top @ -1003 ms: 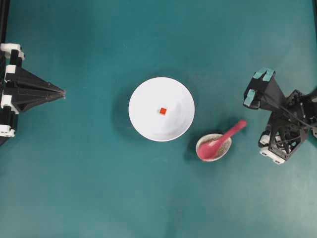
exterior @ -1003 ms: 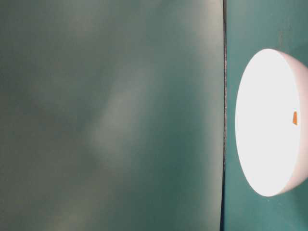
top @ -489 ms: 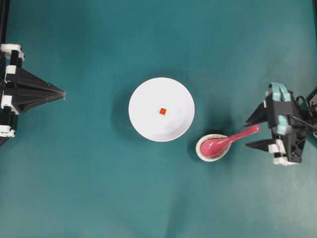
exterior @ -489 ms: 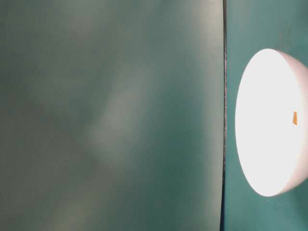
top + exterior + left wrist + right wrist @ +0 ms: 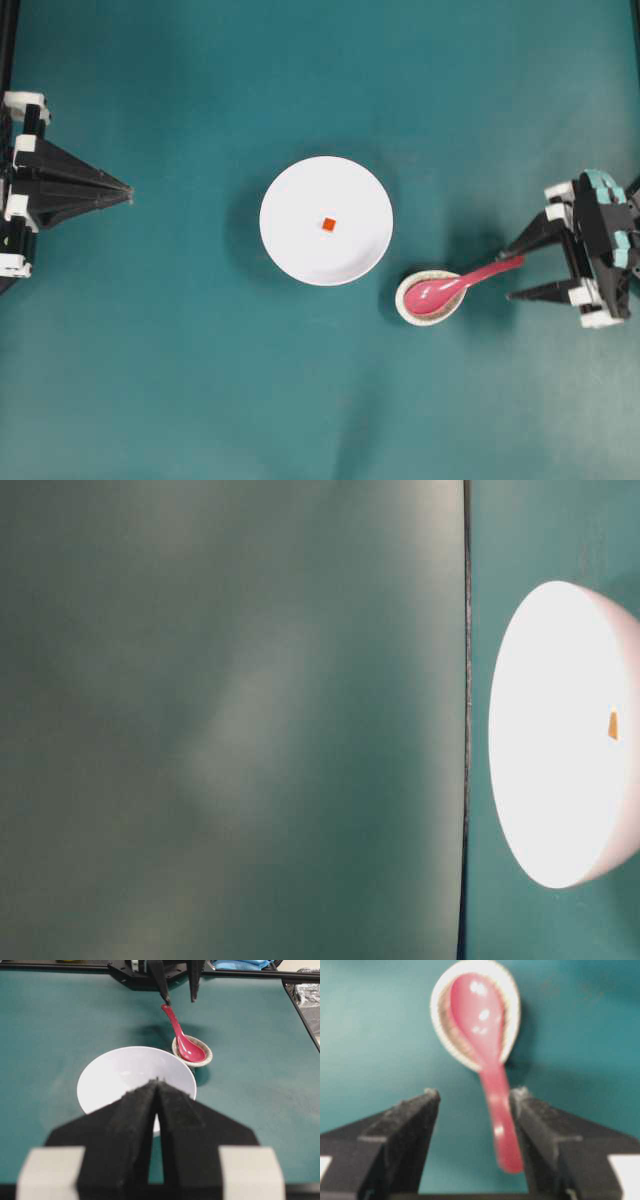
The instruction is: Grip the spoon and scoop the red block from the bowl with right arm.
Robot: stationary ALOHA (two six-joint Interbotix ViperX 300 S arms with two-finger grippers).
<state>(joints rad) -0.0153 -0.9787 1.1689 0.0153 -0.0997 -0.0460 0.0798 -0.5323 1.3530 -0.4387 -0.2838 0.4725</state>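
Note:
The pink spoon lies with its scoop in the speckled spoon rest and its handle pointing right. My right gripper is open and straddles the handle's end. In the right wrist view the spoon runs between the fingers of the right gripper, close beside the right-hand one. The white bowl sits mid-table with the red block near its centre. At the far left, my left gripper is shut and holds nothing. Its wrist view looks over the bowl to the spoon.
The spoon rest stands just right of and below the bowl on the teal table. The table-level view shows only the bowl with the red block and blurred teal surface. Dark frame rails run along the table's edges.
My right gripper has swung round and come in from the right, its open fingers now on either side of the spoon's handle. The handle has turned slightly rightward. The left arm is still.

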